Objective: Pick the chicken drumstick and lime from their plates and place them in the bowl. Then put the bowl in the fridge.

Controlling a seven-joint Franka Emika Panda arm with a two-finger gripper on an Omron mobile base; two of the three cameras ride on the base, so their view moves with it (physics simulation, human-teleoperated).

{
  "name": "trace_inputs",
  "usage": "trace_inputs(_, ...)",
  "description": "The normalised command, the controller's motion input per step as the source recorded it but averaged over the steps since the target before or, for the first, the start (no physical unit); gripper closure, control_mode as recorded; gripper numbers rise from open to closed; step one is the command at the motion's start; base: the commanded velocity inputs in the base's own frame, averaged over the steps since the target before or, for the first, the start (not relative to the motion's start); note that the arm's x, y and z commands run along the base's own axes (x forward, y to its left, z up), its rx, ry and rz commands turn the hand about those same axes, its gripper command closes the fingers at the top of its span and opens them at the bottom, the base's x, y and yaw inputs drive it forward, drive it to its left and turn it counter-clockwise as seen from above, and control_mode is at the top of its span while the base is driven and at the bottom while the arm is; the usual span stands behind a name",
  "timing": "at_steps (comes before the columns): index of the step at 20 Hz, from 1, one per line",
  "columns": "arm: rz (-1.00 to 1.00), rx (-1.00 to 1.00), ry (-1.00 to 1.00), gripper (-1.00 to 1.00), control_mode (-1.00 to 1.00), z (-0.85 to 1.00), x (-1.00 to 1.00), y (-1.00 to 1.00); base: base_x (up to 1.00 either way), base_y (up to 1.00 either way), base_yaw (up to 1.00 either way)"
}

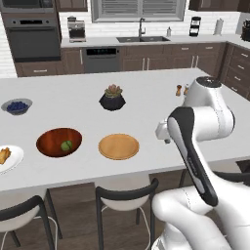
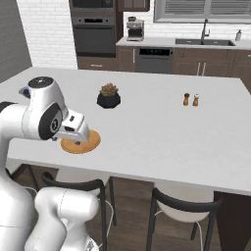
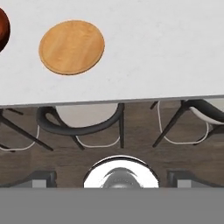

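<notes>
The small round dark green lime (image 1: 66,145) already lies in the wide glossy reddish-brown wooden bowl (image 1: 51,139) on the white tabletop (image 1: 146,105), beside the bare flat tan wooden plate (image 1: 118,146). The golden-orange lumpy chicken drumstick (image 1: 4,155) sits on the glossy white rimmed plate (image 1: 15,158) just left of the bowl, so it looks like the next pick. The jaws stand wide and carry nothing. To do it well, I'd swing the hand left past the bowl, centre over the meat, straddle its narrow width, then descend straight.
</notes>
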Motion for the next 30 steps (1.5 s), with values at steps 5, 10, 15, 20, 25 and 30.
trace_inputs(5,0.03,-0.01,0.01,-1.00,-1.00,0.28,-0.32,-0.11,0.00,0.00,0.00)
trace_inputs(10,0.03,-0.08,0.00,-1.00,-1.00,0.00,-0.20,0.00,0.00,0.00,0.00)
trace_inputs(15,0.00,-0.03,0.00,-1.00,1.00,0.00,-0.14,0.00,-0.14,0.01,0.00)
trace_inputs(20,0.00,0.00,0.00,-1.00,1.00,0.00,0.00,0.00,-0.40,0.74,-0.08)
trace_inputs(25,0.00,0.00,0.00,-1.00,1.00,0.00,0.00,0.00,0.01,1.00,-0.13)
trace_inputs(30,0.00,0.00,0.00,-1.00,1.00,0.00,0.00,0.00,0.01,1.00,-0.06)
